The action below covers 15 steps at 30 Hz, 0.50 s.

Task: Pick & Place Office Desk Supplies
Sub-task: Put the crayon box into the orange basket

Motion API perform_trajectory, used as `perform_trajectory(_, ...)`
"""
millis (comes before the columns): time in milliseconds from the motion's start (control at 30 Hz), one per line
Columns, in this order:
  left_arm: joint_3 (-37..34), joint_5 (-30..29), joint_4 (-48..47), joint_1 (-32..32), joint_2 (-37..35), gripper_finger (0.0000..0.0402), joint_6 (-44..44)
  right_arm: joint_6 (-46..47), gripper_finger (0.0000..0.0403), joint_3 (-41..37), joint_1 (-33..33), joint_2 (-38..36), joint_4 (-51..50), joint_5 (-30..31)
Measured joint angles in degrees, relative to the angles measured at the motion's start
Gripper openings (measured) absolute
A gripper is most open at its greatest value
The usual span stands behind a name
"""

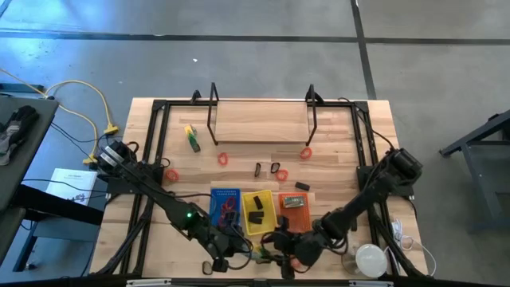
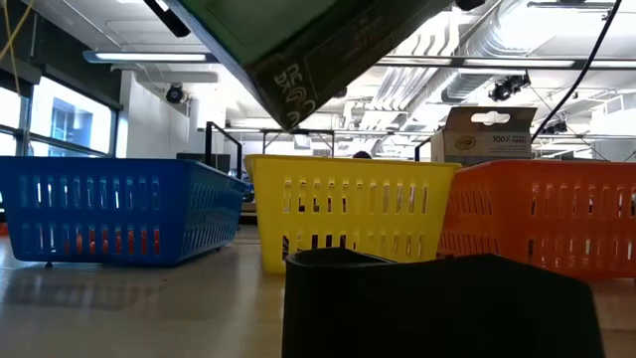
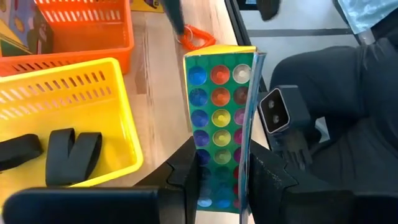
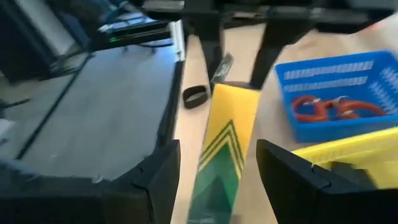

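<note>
A flat crayon box [image 3: 221, 106], with coloured dots on one face and yellow-green chevrons [image 4: 227, 143] on the other, hangs near the table's front edge [image 1: 261, 253]. My left gripper [image 3: 224, 180] is shut on one end of it. My right gripper [image 4: 217, 180] is open, its fingers on either side of the box's other end with a gap on each side. In the low view the box [image 2: 298, 50] hangs tilted above the table. Red loops [image 4: 329, 106] lie in the blue tray [image 1: 225, 203] and black loops [image 3: 68, 152] in the yellow tray [image 3: 118, 112]. My left gripper pinches the box between its two fingers by its two narrow long sides [image 3: 193, 158], at the end nearest the wrist. The fingers lie along the box, which points away from them. It is lifted clear of the table and tilted.
The orange tray [image 1: 293, 209] stands right of the yellow one. Red loops [image 1: 171, 174] and black pieces [image 1: 275, 169] lie loose mid-table, with a yellow-green piece [image 1: 192, 137] at the far left. A black wire rack [image 1: 263, 119] stands at the back and a round white object [image 1: 370, 259] at the front right.
</note>
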Motion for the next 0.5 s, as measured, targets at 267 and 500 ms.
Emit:
perform_trajectory(267, 0.0, 0.0, -0.2, -0.3, 0.0, 0.0093, 0.0, 0.1, 0.0234, 0.0, -2.0, 0.0, 0.9, -2.9)
perform_trajectory(500, 0.0, -0.1, -0.2, -0.2, 0.0, 0.0093, 1.3, 2.0, 0.0274, 0.0, -4.3, 0.0, 2.2, -6.3)
